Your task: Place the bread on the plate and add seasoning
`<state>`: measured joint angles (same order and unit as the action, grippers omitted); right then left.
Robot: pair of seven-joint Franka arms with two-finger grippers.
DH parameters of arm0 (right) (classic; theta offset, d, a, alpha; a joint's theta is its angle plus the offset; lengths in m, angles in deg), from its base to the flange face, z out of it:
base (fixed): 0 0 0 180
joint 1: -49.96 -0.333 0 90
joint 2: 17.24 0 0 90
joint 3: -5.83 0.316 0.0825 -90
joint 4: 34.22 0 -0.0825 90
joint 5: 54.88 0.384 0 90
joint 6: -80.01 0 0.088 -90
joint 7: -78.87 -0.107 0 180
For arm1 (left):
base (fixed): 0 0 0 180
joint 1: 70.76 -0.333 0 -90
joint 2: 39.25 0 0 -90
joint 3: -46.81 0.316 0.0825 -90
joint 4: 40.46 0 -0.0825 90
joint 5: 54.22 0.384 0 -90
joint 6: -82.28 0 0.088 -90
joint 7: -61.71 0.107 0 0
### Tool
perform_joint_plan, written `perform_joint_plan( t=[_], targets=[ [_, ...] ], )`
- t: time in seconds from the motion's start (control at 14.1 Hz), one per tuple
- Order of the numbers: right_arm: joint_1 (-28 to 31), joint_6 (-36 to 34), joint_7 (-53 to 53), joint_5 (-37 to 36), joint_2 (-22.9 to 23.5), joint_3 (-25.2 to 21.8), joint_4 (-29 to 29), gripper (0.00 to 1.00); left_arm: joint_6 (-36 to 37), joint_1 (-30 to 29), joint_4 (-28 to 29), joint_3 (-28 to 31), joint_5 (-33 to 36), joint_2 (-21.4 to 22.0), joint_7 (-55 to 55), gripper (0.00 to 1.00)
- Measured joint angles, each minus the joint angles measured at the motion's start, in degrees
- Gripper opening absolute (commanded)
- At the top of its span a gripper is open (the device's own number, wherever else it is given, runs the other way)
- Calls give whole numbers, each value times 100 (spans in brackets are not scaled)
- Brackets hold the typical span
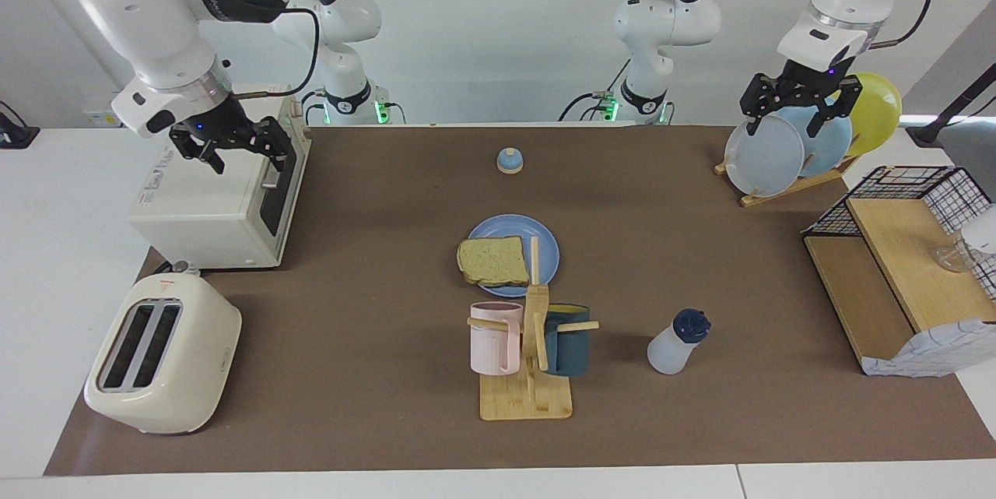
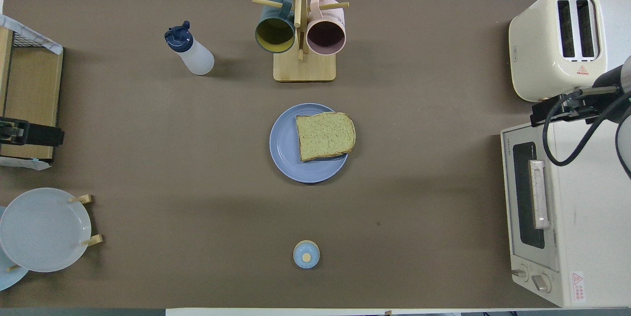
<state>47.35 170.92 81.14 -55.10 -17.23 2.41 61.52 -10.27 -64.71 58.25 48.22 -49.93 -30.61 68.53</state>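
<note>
The bread lies flat on the blue plate in the middle of the table, one edge hanging over the rim toward the right arm's end; both also show in the overhead view, bread on plate. The seasoning bottle stands upright, farther from the robots than the plate, toward the left arm's end. My right gripper is open and empty over the toaster oven. My left gripper is open and empty over the wire shelf.
A wooden mug rack with a pink and a dark teal mug stands just farther out than the plate. A small bell sits nearer the robots. A toaster and toaster oven stand at the right arm's end; a plate rack and wire shelf at the left arm's end.
</note>
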Motion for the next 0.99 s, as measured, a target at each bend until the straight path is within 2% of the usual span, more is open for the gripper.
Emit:
perform_joint_plan(
  t=[0.14, 0.28, 0.43, 0.71, 0.99],
  targets=[
    [0, 0, 0, 0, 0, 0, 0, 100, 421, -168, -699, -10, -164, -434, -3, 100],
    [0, 0, 0, 0, 0, 0, 0, 100, 576, -321, -1019, -13, -295, -718, 4, 100],
    [0, 0, 0, 0, 0, 0, 0, 100, 509, -348, -911, -13, -340, -754, 3, 100],
    [0, 0, 0, 0, 0, 0, 0, 100, 195, -347, -409, -20, -353, -560, 0, 100],
    [0, 0, 0, 0, 0, 0, 0, 100, 216, -347, -388, -18, -376, -556, -1, 100]
  ],
)
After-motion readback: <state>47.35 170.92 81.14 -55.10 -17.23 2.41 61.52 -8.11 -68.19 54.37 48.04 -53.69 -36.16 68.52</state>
